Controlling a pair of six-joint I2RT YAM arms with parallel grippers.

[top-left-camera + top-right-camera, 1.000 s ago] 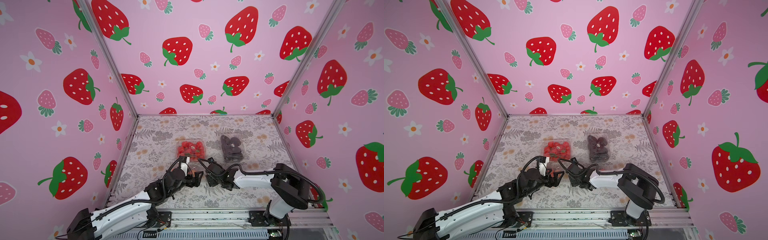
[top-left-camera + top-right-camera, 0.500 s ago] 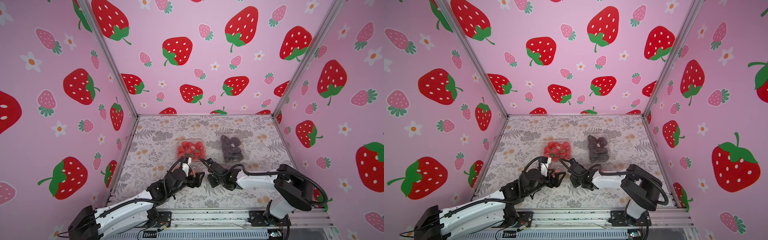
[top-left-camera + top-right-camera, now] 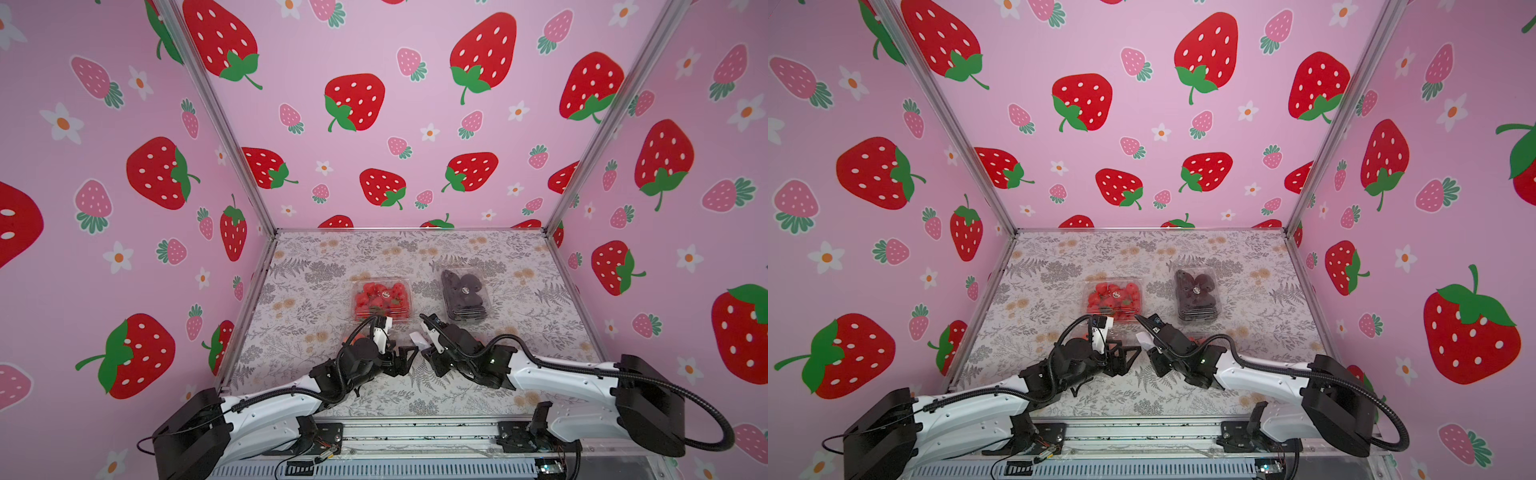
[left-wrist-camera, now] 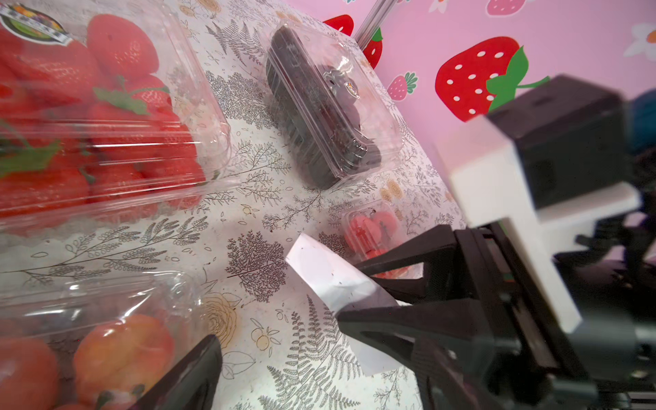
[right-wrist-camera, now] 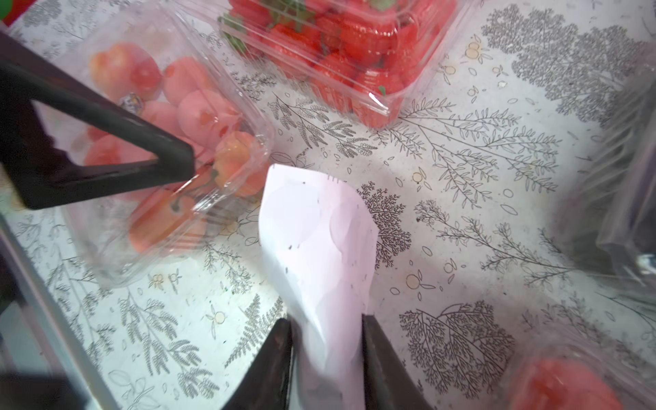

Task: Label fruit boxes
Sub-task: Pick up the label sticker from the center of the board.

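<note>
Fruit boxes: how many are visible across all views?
4: strawberry box mid-table, dark-fruit box beside it, orange-pink fruit box by the left arm, small orange-red fruit box by the right arm.

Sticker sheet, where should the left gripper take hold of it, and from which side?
Likely the sheet's free end, pinched across its flat faces from the left gripper's own side: the right gripper clamps the other end, and the curled sheet juts out unobstructed.
</note>
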